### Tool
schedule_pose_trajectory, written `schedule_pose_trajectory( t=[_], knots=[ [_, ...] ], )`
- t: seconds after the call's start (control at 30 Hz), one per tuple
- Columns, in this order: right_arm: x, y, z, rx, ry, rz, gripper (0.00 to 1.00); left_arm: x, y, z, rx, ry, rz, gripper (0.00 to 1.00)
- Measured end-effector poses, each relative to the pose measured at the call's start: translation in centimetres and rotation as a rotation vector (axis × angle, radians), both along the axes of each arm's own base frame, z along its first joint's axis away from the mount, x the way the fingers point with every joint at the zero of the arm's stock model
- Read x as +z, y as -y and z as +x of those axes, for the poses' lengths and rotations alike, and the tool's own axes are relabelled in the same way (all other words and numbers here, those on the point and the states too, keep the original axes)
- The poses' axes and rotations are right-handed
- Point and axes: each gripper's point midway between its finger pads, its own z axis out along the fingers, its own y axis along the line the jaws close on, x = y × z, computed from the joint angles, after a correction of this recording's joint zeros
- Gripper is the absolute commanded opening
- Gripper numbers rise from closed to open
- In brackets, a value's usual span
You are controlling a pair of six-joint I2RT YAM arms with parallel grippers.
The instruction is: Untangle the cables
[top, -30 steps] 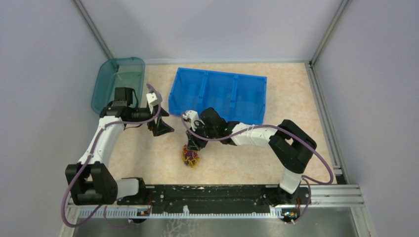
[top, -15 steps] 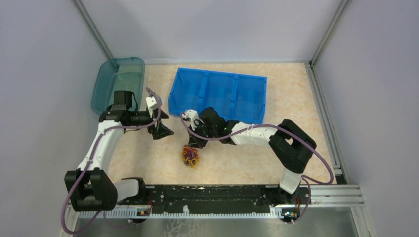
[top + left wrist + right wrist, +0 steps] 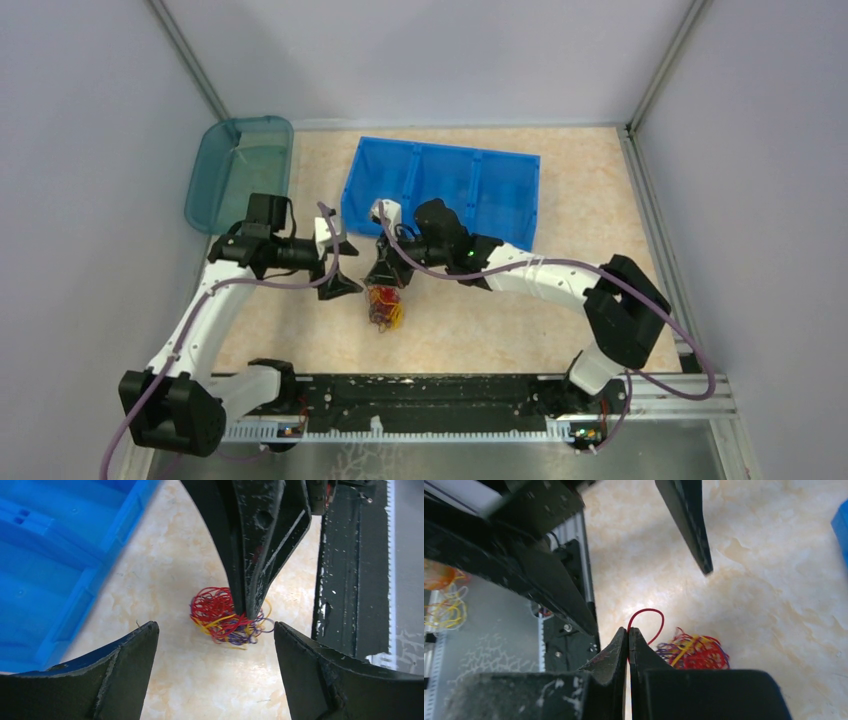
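The cables (image 3: pixel 385 307) are one small tangled ball of red, yellow and purple wire on the table, just in front of the blue bin. My right gripper (image 3: pixel 384 277) stands over the ball, shut on a red loop (image 3: pixel 647 616) that sticks out past its tips (image 3: pixel 628 630). The rest of the ball (image 3: pixel 694 653) lies right beside those fingers. My left gripper (image 3: pixel 340 278) is open just left of the ball. In the left wrist view the cables (image 3: pixel 220 614) show between and beyond its wide fingers (image 3: pixel 125 670), with the right gripper's fingers (image 3: pixel 255 555) coming down onto them.
A blue three-compartment bin (image 3: pixel 440 190) stands behind the ball and a teal tub (image 3: pixel 240 160) at the back left. The black rail (image 3: pixel 440 390) runs along the near edge. A few loose yellow and orange wires (image 3: pixel 446 611) lie on the grey strip beyond the rail.
The right gripper has shut on the cables and risen. The left arm has swung right, close to the ball, still open.
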Motion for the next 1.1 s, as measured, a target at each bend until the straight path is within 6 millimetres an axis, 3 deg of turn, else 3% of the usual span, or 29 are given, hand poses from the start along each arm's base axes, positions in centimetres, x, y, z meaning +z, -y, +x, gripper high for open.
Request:
schedule_pose_trajectory(
  t=[0.23, 0.53, 0.73, 0.87, 0.93, 1.03, 1.1],
  knots=[
    [3.2, -0.2, -1.4, 0.049, -0.025, 0.089, 0.0, -0.6, 0.5, -2.0, -0.059, -0.023, 0.043, 0.81],
    [6.7, -0.4, -2.4, 0.085, -0.028, 0.192, 0.0, 1.0, 1.2, -3.3, -0.125, 0.046, 0.054, 0.5],
    [7.3, -0.5, -2.6, 0.093, -0.042, 0.218, 0.0, 1.1, 1.3, -3.7, -0.133, 0.036, 0.052, 0.09],
    [7.9, -0.4, -2.7, 0.087, -0.047, 0.244, 0.0, 1.7, 1.4, -3.9, -0.115, 0.038, 0.041, 0.06],
    [8.3, -0.1, -2.8, 0.078, -0.042, 0.261, 0.2, 2.5, 1.4, -3.8, -0.09, 0.056, 0.025, 0.05],
    [8.8, 0.7, -2.9, 0.04, -0.035, 0.295, 0.64, 4.0, 1.5, -3.5, -0.045, 0.103, -0.007, 0.05],
    [9.1, 1.5, -2.7, 0.0, -0.025, 0.322, 0.73, 5.2, 1.5, -3.3, -0.01, 0.133, -0.034, 0.05]
  ],
)
